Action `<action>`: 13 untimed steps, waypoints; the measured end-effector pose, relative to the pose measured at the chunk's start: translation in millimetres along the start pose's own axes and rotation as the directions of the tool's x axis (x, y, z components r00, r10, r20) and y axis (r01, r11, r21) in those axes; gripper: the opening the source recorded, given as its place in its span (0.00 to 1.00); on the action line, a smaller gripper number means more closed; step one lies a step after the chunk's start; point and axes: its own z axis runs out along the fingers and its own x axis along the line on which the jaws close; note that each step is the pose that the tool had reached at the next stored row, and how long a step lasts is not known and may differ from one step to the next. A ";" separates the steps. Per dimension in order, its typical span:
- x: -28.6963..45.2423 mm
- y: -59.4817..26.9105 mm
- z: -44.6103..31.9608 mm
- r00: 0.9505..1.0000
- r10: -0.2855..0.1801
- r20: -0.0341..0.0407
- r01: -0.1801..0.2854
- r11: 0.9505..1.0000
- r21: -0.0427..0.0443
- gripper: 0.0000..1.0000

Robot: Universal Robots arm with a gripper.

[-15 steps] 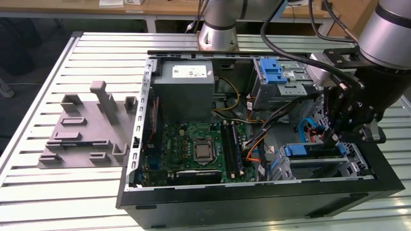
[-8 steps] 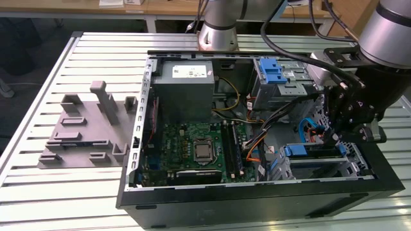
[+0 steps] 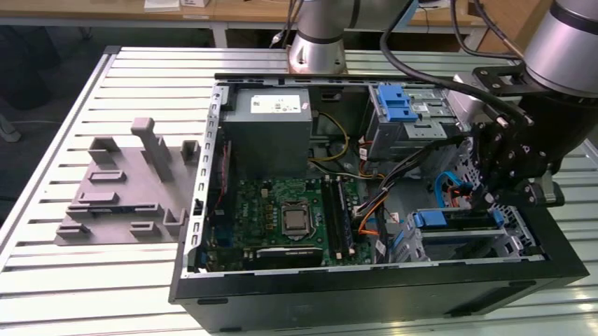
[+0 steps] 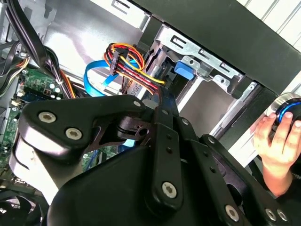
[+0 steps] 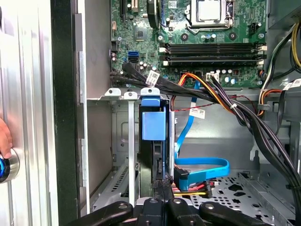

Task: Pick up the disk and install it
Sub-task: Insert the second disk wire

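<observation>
We see a big open computer case (image 3: 374,280) on the slatted surface (image 3: 56,280). Beside it lies a grey holder block (image 3: 122,189). The gripper (image 3: 486,199) hangs over the drive bay, among cables (image 5: 207,92). The disk (image 5: 153,141) stands in the bay. We cannot tell how the jaws stand. A hand (image 4: 277,141) touches a knob.

Blue-framed disk (image 5: 153,141), green motherboard (image 5: 188,42)

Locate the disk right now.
The disk sits edge-on in the metal drive cage in the first wrist view, directly ahead of the gripper, beside the blue cable.
</observation>
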 end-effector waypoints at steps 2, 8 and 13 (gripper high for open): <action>0.1 -0.1 -0.8 1.000 0.000 0.000 0.000 1.000 0.000 0.11; 0.3 -0.2 -3.8 1.000 0.000 0.000 0.000 1.000 -0.001 0.11; 0.8 -0.6 -9.5 1.000 0.000 0.000 0.000 1.000 -0.002 0.11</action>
